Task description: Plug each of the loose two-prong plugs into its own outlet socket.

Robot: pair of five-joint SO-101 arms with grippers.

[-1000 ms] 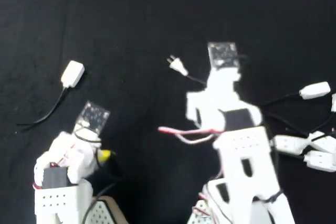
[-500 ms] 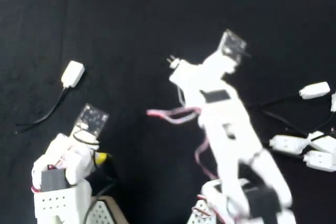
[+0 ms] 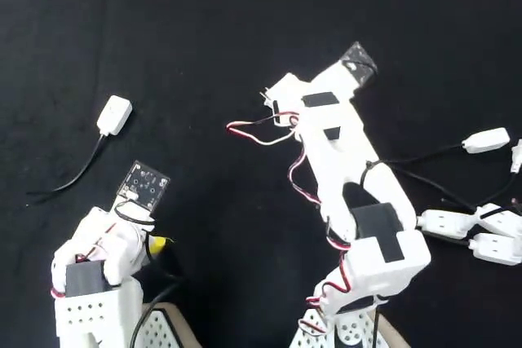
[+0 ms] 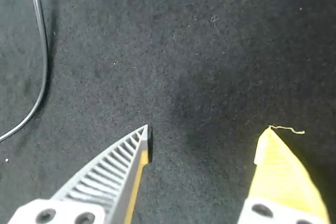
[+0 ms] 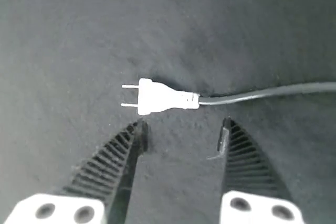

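Note:
A white two-prong plug (image 5: 160,98) lies flat on the black cloth, its black cable (image 5: 273,94) trailing off to one side. My right gripper (image 5: 182,129) is open just short of it, one finger on each side of the plug's body and neither touching. In the high view the plug (image 3: 267,97) peeks out at the tip of the stretched right arm (image 3: 334,144). My left gripper (image 4: 207,135) is open over bare cloth at the front left. A white outlet socket (image 3: 114,114) with its cable (image 4: 39,77) lies beyond it.
Several white sockets and plugs (image 3: 488,139) (image 3: 444,222) (image 3: 497,246) with black cables lie bunched at the right edge. Red and white wires (image 3: 257,132) loop off the right arm. The black cloth (image 3: 204,46) covers the whole table.
The right arm has stretched forward and swung left, bringing its open gripper down over the plug. The left arm has stayed put.

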